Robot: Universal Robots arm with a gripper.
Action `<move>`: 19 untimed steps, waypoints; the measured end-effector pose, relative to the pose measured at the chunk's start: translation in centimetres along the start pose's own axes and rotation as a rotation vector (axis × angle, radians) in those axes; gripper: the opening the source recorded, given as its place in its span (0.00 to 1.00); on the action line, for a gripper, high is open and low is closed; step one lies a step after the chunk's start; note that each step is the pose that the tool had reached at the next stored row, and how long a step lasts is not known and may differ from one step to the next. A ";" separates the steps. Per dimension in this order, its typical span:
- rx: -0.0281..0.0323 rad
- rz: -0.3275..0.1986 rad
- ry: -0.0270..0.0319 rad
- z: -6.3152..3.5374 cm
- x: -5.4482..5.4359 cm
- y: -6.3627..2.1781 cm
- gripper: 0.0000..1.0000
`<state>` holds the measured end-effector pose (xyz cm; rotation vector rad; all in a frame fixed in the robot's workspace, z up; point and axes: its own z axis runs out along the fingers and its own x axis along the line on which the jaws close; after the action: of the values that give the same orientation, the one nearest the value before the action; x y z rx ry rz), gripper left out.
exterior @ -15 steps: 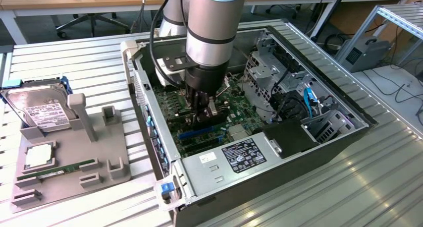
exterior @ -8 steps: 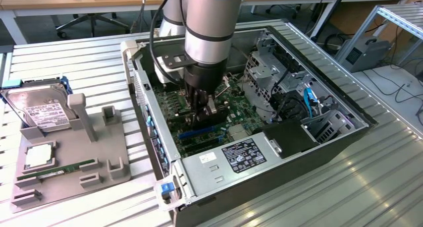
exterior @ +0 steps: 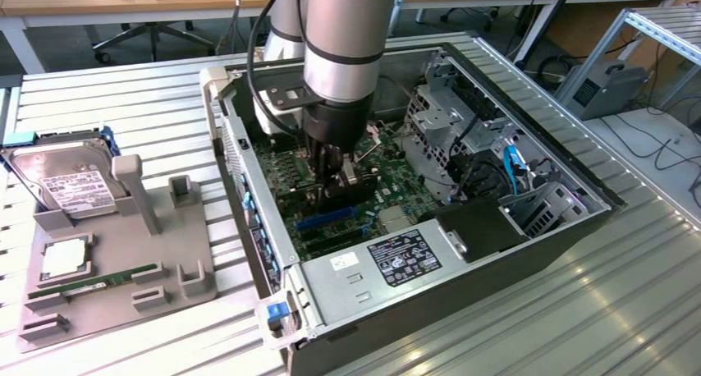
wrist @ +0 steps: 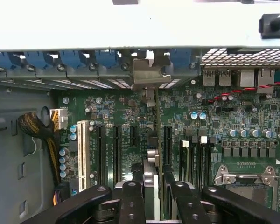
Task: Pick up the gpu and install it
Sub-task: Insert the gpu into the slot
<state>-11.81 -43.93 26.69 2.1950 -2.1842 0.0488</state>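
Now, step: installing, by my judgement.
Gripper (wrist: 151,186): black fingers part-closed, pinching the thin green gpu card (wrist: 155,140) edge-on.
Card: upright over the green motherboard (exterior: 378,158) inside the open computer case (exterior: 570,220).
Next need: alignment with a black slot (wrist: 167,144).

Arm (exterior: 341,39) is showing silver-grey cylindrical link segments with a black band ringing the lower one. Black wrist section is sitting under that, with a white-grey box mounted beside it. Black cable is running down alongside. Gripper (wrist: 151,198) is showing black linkage fingers (wrist: 130,200) with round pivot screws.
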 end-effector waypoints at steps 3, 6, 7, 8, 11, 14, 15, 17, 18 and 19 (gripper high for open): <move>0.0002 0.000 -0.0002 0.09 0.0 0.02 0.27; 0.0001 0.000 0.0000 0.23 0.0 0.08 0.27; 0.0001 0.000 0.0001 0.34 0.0 0.09 0.27; 0.0001 0.000 0.0001 0.39 0.0 0.09 0.27; 0.0001 0.000 0.0000 0.64 0.0 0.09 0.27; 0.0004 0.000 -0.0004 0.97 -0.1 0.09 0.27; 0.0001 0.000 0.0001 1.03 -0.1 0.09 0.27; 0.0000 0.000 0.0001 1.15 -0.1 0.10 0.27; 0.0000 0.000 0.0002 1.19 -0.1 0.11 0.27; 0.0000 0.000 0.0003 1.21 -0.1 0.11 0.27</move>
<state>-11.93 -43.93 25.48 2.1949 -2.1840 0.0491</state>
